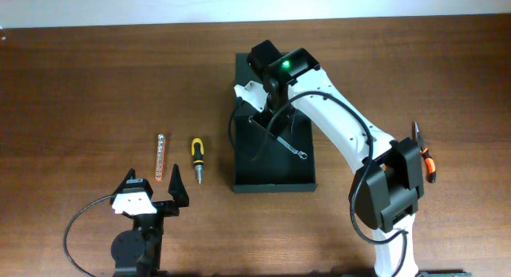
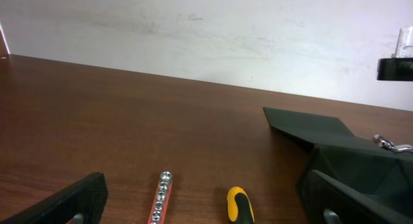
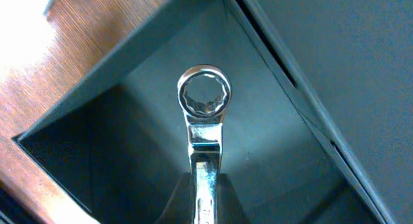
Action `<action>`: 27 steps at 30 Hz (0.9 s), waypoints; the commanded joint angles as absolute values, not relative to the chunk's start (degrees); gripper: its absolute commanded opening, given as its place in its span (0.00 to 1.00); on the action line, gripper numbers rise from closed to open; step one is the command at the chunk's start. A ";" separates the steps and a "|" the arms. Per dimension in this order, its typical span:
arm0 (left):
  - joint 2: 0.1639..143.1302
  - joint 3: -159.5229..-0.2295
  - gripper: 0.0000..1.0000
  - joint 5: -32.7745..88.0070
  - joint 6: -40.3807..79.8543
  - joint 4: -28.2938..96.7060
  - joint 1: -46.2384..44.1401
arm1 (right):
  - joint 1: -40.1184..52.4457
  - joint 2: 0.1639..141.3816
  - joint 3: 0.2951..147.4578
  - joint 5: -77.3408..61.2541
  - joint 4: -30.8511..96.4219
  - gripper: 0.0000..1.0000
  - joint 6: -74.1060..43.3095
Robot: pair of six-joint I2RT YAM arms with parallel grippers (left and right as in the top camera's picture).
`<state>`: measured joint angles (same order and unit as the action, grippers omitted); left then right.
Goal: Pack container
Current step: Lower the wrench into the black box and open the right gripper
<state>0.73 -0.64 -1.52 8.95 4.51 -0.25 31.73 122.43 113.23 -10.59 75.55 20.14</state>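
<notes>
The right arm (image 1: pixel 351 137) stretches from its base at the near right edge of the bench (image 1: pixel 80 85) diagonally up and to the left, its wrist bent down over the container (image 1: pixel 271 177), which sits open near the bench's middle. The right end effector (image 3: pixel 205 208) is clamped on the shank of a wrench (image 3: pixel 204 95) and holds it over the container's interior, ring end pointing away from the fingers. The left arm (image 1: pixel 136 245) is folded low at the near left, and the left end effector (image 1: pixel 152 185) has its jaws spread wide with nothing between them. The wrist housing hides the right fingers from overhead, and the wrist view cuts them off at the bottom edge, so only their dark tips show. The container is matte black, rectangular and flat-walled. The wrench is polished steel with a toothed ring. Beside the container lie a screwdriver (image 1: pixel 196 159) with a yellow-and-black handle and a narrow orange bit strip (image 1: pixel 160 157) with metal sockets, parallel and apart.
</notes>
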 commanded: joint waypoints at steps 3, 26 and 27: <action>0.67 -0.51 0.99 -1.10 8.03 4.78 -0.47 | 32.73 122.26 110.93 -12.08 73.47 0.04 20.49; 0.67 -0.51 0.99 -1.10 8.03 4.78 -0.47 | 32.71 122.32 105.16 -13.15 68.27 0.04 19.20; 0.67 -0.51 0.99 -1.10 8.03 4.78 -0.47 | 32.71 122.32 104.84 -13.15 68.03 0.04 19.20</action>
